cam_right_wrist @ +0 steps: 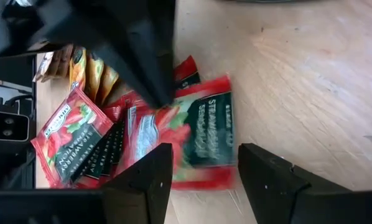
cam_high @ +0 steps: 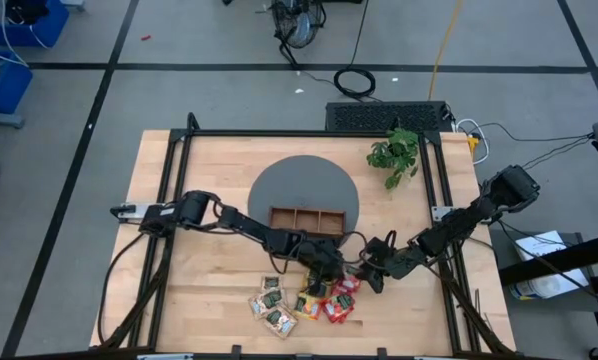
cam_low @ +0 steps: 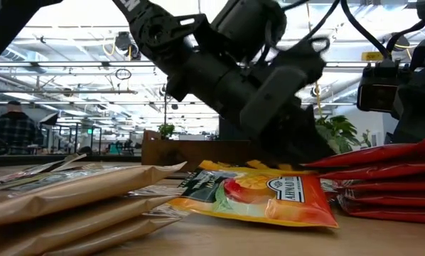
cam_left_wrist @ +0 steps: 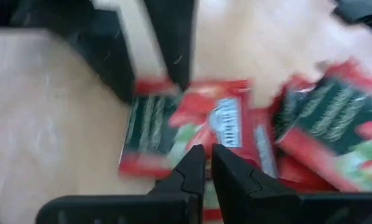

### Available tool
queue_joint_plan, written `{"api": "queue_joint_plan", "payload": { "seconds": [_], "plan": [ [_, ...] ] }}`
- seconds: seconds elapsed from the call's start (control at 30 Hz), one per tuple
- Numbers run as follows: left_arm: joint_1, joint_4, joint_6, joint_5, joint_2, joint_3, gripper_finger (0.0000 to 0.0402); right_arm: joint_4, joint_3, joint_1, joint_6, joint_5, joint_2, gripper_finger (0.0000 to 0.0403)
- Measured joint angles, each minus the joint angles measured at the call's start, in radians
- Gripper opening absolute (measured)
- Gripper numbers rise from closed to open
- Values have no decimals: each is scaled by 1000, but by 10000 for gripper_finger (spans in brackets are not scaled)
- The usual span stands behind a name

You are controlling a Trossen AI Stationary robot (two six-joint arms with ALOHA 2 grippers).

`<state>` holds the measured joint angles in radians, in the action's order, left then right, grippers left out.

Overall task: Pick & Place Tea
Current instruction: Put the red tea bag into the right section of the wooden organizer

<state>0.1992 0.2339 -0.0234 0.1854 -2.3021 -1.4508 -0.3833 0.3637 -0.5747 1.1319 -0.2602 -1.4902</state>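
Near bench (cam_high: pixel 179 290) edge: the tea (cam_high: pixel 304 303) lies in a loose cluster of sachets, pale ones toward the left, orange-yellow in the middle, red (cam_right_wrist: pixel 201 134) toward the right, with bare wood on either side. Left gripper (cam_high: pixel 324 283) (jaws pressed nearly together, holding a red sachet) hangs just over the red sachets (cam_left_wrist: pixel 211 121). Right gripper (cam_high: pixel 375 280) stands just beside them, jaws spread, that same sachet between and just ahead of its fingers (cam_right_wrist: pixel 145 180). Farther off: wooden tray (cam_high: pixel 306 218) on a grey disc (cam_high: pixel 279 185); plant (cam_high: pixel 396 155) at the far right.
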Motion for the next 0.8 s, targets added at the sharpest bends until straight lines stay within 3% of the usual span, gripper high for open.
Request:
{"api": "queue_joint_plan", "payload": {
  "seconds": [0.27, 0.4, 0.6, 0.8],
  "plan": [
    [-4, 8, -2, 3, -3, 0, 35, 3, -1, 0, -19, -3, 0, 160],
    [-4, 8, -3, 2, -3, 0, 35, 2, -2, 0, -19, -6, -1, 120],
    [-4, 10, -4, -5, -3, 0, 35, 6, -2, 0, -51, -35, -2, 17],
    [-3, 12, -20, -60, -3, 0, 35, 4, -2, 0, -76, -48, -2, 4]
  ]
}}
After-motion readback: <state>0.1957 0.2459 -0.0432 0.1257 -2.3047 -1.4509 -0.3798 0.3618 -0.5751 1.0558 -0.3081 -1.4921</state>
